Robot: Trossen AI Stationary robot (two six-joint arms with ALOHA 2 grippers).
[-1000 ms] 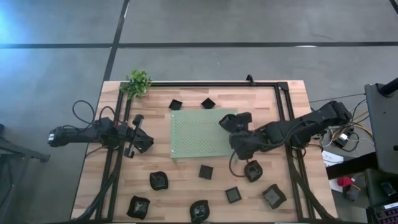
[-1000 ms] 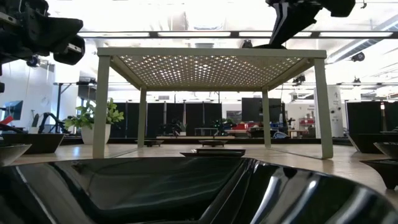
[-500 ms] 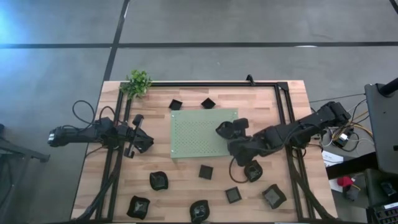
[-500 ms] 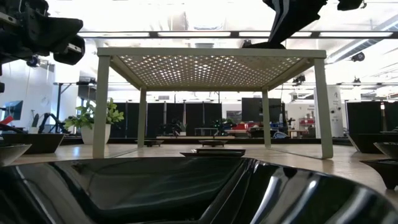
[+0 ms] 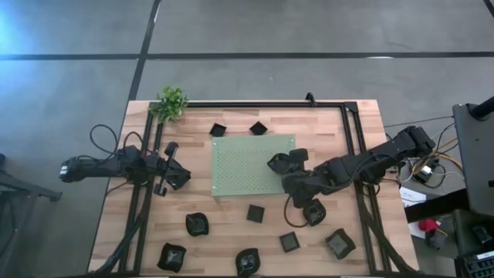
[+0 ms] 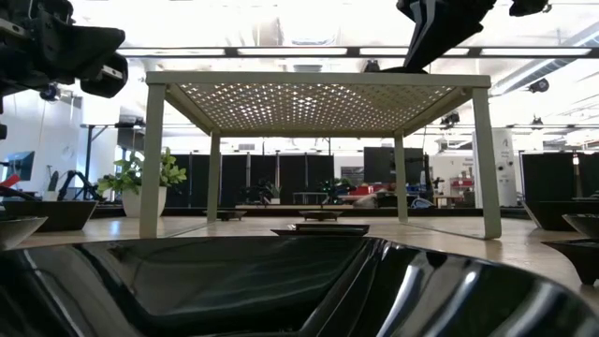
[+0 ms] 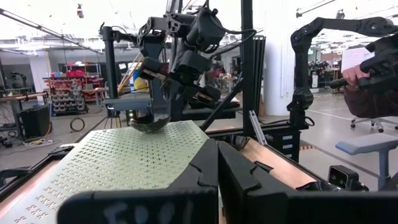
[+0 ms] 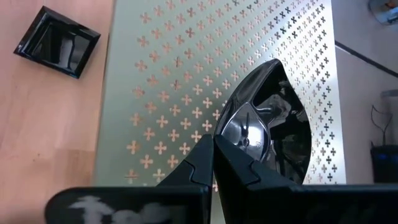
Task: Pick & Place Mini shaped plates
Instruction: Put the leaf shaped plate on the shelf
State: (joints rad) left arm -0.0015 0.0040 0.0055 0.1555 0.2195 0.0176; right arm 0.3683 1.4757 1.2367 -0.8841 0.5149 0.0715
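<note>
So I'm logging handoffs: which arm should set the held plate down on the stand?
Right. Its gripper already pinches a plate over the stand; the left gripper waits beside it, shut and empty.

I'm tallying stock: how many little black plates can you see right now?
10 plates: two beyond the green stand at and; seven on its near side; one in the right gripper. Others may be hidden.

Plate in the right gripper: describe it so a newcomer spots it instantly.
Find the light green perforated stand mid-table. Over its right edge, the right gripper pinches a glossy black, leaf-shaped mini plate by its rim. It is the only plate off the wood.
</note>
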